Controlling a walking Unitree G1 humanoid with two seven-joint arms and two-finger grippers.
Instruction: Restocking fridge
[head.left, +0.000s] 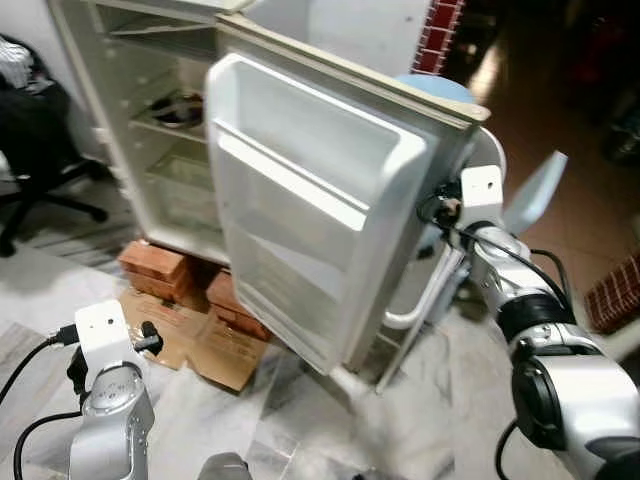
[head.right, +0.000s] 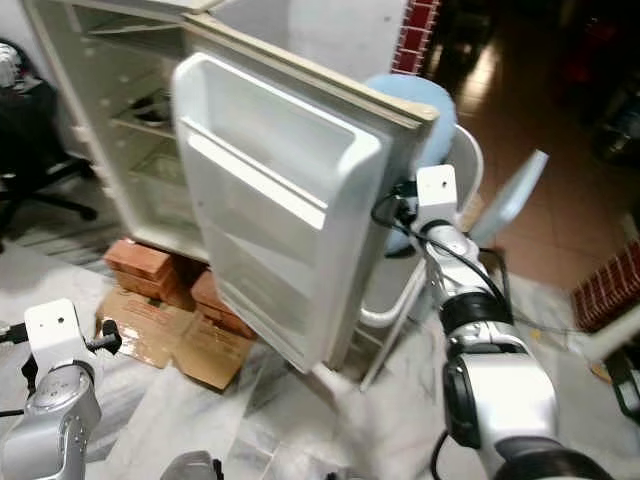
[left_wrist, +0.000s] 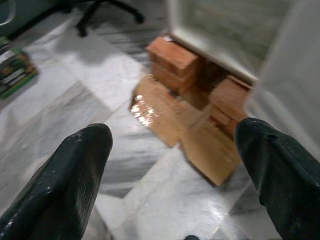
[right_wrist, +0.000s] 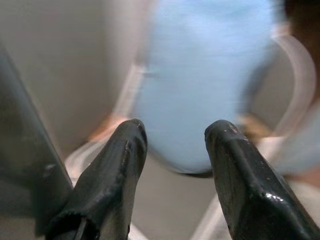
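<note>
One office chair (head.left: 30, 150) at far left, left gripper (left_wrist: 175, 165) low over the floor, two fingers spread and empty, two brick stacks (head.left: 190, 280) under one fridge (head.left: 160, 120), door (head.left: 310, 200) swung open, right gripper (right_wrist: 175, 150) behind door edge, fingers parted, grasping nothing, one blue-cushioned chair (head.right: 420, 110) beyond.

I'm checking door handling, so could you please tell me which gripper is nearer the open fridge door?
Right. The right gripper is up at the outer edge of the fridge door, behind it. The left gripper hangs low over the floor, well short of the door, near the cardboard.
</note>
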